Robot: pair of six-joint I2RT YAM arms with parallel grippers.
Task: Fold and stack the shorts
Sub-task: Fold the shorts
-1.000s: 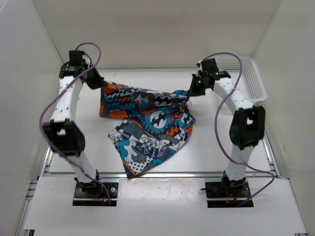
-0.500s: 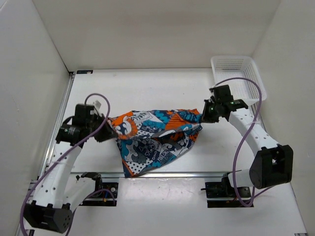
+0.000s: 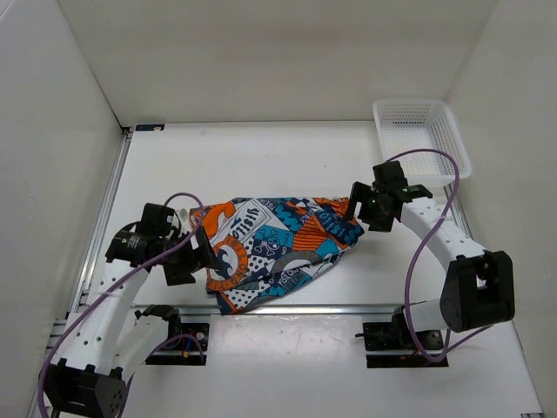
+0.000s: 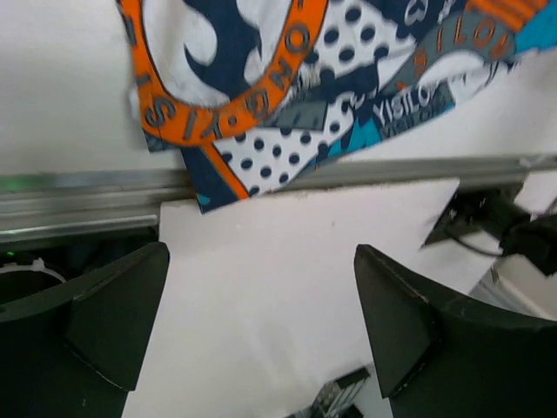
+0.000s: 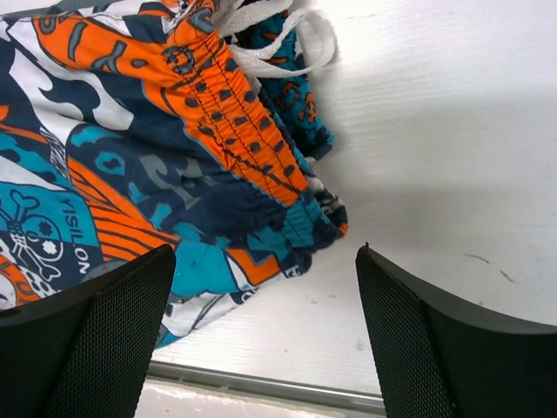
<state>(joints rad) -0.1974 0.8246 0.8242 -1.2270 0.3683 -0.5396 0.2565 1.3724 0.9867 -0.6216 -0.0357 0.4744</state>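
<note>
One pair of shorts (image 3: pixel 278 248) lies doubled over near the front edge of the desk (image 3: pixel 261 157), its lower corner reaching the metal rail and its waistband and white drawstring (image 5: pixel 278 39) bunched at the right end. Both pincers are spread and empty, the left pincer (image 3: pixel 193 254) beside the left end and the right pincer (image 3: pixel 355 207) at the waistband. A first fold looks laid, though untidy. Next, I judge, comes a fresh grip on one end to carry it across. The basket (image 3: pixel 422 135) sits well apart.
</note>
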